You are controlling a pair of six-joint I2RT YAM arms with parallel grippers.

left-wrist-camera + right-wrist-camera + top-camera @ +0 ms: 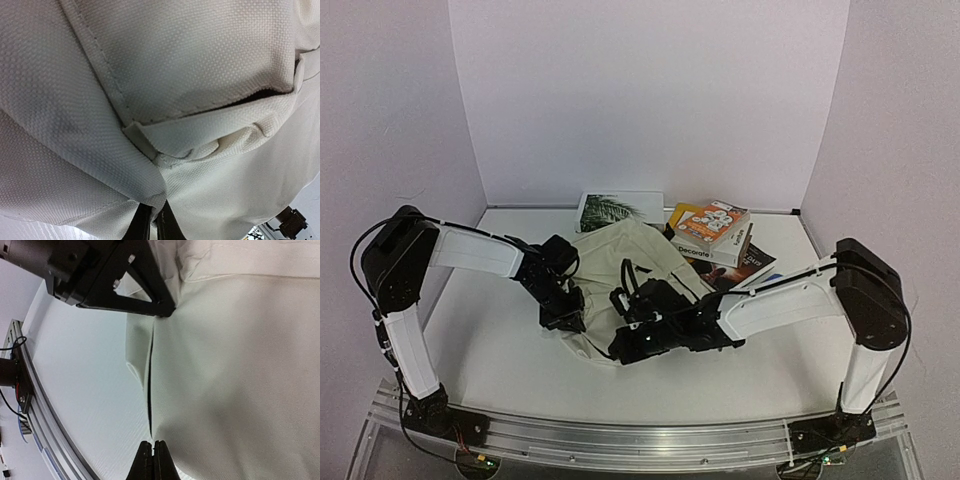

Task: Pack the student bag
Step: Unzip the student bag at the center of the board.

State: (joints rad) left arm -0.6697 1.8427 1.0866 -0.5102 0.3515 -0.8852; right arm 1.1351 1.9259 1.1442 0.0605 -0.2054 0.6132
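The cream fabric backpack (620, 250) lies flat, its long axis running near to far with the far end leaning right. I cannot tell which end is the top. Surface is a white table (490, 360), with pale lilac walls (650, 90) on three sides. The backpack sits mid-table between my arms. My left gripper (565, 318) is at its left edge, jaws nearly together, pinching a cloth fold. My right gripper (628, 345) is at the near edge, jaws fully closed — unclear whether cloth is caught.

Soft even light, the student bag (240, 365) washed pale, blurry close up
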